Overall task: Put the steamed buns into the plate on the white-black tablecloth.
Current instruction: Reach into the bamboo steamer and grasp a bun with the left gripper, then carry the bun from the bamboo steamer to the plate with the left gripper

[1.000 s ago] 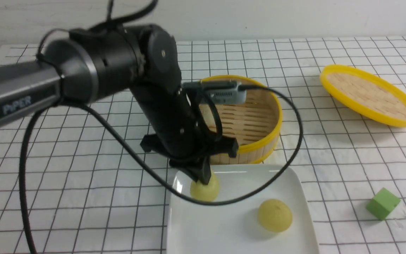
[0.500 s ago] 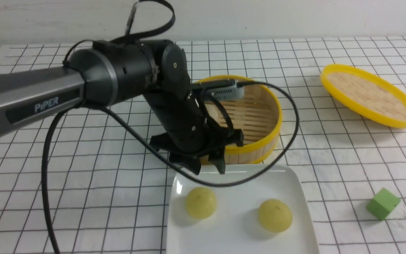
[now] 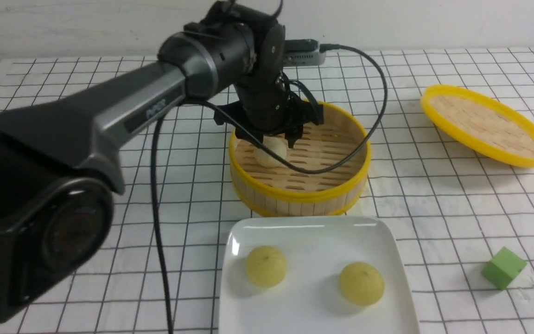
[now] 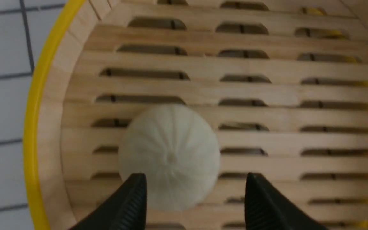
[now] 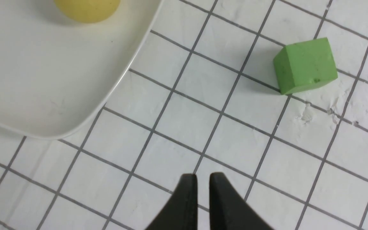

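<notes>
Two pale yellow-green, dome-shaped buns are already sitting apart in the glossy white square plate [image 3: 313, 320] at the front view's lower centre: one [image 3: 266, 266] toward its left side, the other [image 3: 362, 283] toward its right. By my reckoning two-thirds of the job is done, with one transfer left. The beige-white pleated bun [image 4: 169, 158] is lying in the round yellow-rimmed bamboo basket [image 3: 299, 195] at upper centre. Above it the black left gripper [image 4: 196, 188] is hanging with fingers spread wide, holding nothing. The black right gripper [image 5: 203, 179] is showing a narrow gap, empty, over the checked white-black tablecloth [image 5: 177, 127].
</notes>
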